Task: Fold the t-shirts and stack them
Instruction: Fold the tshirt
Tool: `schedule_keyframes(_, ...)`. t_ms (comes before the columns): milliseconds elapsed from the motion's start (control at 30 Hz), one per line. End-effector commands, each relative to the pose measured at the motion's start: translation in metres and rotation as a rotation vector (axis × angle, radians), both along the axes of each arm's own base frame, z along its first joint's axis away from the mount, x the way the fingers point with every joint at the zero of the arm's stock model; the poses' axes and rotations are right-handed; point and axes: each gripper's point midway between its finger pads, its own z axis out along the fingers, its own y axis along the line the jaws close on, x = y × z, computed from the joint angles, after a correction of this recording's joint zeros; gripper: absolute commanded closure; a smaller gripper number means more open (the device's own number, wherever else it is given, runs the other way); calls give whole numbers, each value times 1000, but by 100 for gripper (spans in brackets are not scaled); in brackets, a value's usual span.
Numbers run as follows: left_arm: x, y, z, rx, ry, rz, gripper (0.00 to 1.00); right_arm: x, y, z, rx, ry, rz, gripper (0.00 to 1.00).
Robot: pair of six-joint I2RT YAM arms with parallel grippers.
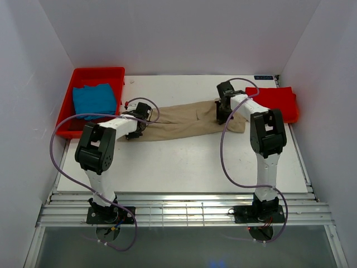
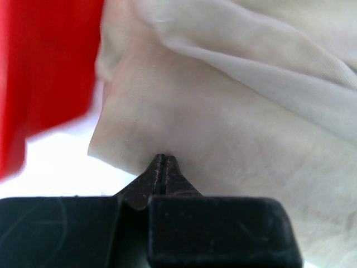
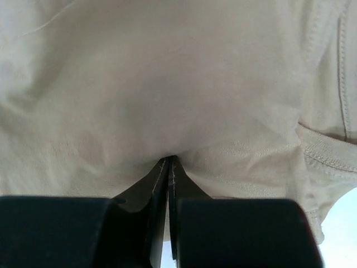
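The tan-beige t-shirt (image 1: 184,120) lies stretched in a long band across the middle of the white table. My left gripper (image 1: 142,120) is shut on its left end; the cloth (image 2: 223,128) fills the left wrist view above my closed tips (image 2: 162,159). My right gripper (image 1: 223,109) is shut on its right end, pinching a fold of the cloth (image 3: 167,84) at my tips (image 3: 169,161). The red t-shirt (image 1: 274,101) lies folded at the back right. The blue t-shirt (image 1: 93,99) lies folded in the red tray (image 1: 70,97).
The red plastic tray stands at the back left corner, close to my left gripper, and shows as a red blur in the left wrist view (image 2: 39,72). White walls enclose the table (image 1: 184,167) on three sides. Purple cables loop off both arms.
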Motion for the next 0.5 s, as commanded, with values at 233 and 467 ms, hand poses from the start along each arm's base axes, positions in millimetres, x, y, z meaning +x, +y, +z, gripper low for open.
schedule_keyframes(233,-163,-59,-26,-224,426,14,100,66,-8,-15,-18,-1,-40,92)
schedule_keyframes(467,-221,-92,-23,-296,538,-49,100,103,-3,-16,10,-45,-44,92)
